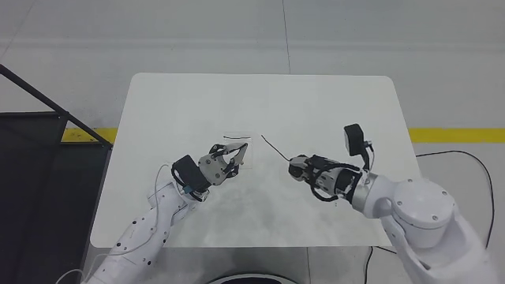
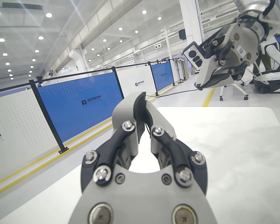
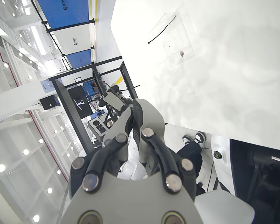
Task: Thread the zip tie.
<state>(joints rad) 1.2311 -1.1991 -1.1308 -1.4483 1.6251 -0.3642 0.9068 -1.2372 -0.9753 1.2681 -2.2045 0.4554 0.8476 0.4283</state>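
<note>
With your right claw (image 1: 292, 163) clamped on one end of the zip tie (image 1: 274, 147) above the counter (image 1: 347, 102) and your left claw (image 2: 142, 101) pressed together with nothing visibly between its pads (image 2: 139, 110), the long unsupported end may flex and miss the tie's slot.

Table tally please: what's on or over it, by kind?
Grippers: 2, left gripper and right gripper
Zip ties: 2, held zip tie in the right gripper, loose zip tie on the clear sheet
Clear sheet: 1
Small brown scrap: 1, on that sheet
Total: 6
Thin strand by the left gripper, right wrist view: too unclear to count.
</note>
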